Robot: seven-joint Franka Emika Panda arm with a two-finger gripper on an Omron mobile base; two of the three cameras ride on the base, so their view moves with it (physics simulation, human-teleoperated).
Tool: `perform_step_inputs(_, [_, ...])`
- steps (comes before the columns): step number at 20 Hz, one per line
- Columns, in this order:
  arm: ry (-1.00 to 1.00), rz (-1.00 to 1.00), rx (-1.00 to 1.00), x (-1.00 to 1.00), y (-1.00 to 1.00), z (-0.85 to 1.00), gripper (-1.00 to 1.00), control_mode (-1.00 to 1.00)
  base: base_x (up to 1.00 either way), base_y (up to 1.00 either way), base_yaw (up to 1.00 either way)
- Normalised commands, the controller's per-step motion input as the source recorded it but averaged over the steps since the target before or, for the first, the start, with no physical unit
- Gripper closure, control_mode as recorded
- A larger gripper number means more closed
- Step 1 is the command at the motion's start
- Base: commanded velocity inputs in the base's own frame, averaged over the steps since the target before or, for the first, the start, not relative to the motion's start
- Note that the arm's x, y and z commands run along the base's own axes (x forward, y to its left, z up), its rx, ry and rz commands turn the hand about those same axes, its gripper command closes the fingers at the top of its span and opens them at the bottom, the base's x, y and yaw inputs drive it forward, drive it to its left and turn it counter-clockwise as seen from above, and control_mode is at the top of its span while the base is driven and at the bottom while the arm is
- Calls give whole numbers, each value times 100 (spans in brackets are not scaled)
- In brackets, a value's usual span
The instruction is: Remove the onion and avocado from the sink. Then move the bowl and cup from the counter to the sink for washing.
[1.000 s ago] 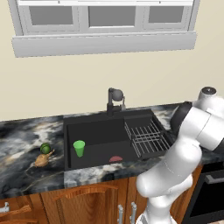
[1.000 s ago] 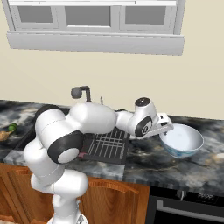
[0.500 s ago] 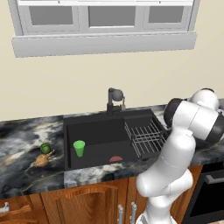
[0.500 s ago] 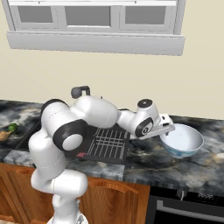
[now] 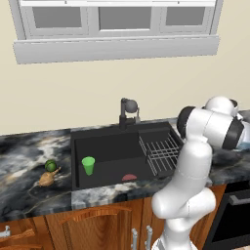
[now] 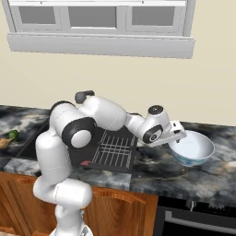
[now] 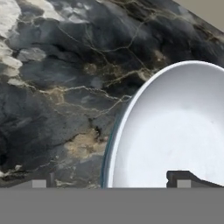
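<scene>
Gripper (image 6: pixel 179 137) of mine is wide open and holds nothing; it sits at the near rim of the bowl (image 6: pixel 192 148), on the side toward the sink (image 5: pixel 107 151). From the hand camera I see one finger over the bowl's white inside and the other over the counter (image 7: pixel 57 87). The bowl rests on the counter right of the sink. The green cup (image 5: pixel 88 165) stands inside the sink. The onion (image 5: pixel 47 178) and avocado (image 5: pixel 51 166) lie together on the counter, left of the sink.

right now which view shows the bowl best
The right base view: the whole bowl sits on the counter with the open gripper at its near rim. The hand view shows just part of its rim and white inside; the left base view hides nearly all of it behind the arm.
</scene>
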Motion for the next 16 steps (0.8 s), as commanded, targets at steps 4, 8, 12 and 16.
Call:
perform_step_inputs(4, [0,0,0,15,-10,-11,-100,-100,0,0,0])
perform_step_inputs(8, [0,0,0,9,-10,-12,-100,-100,0,0,0])
perform_step_inputs(12, [0,0,0,9,-8,-12,-100,-100,0,0,0])
perform_step_inputs(16, [0,0,0,7,-6,-14,100,-100,0,0,0])
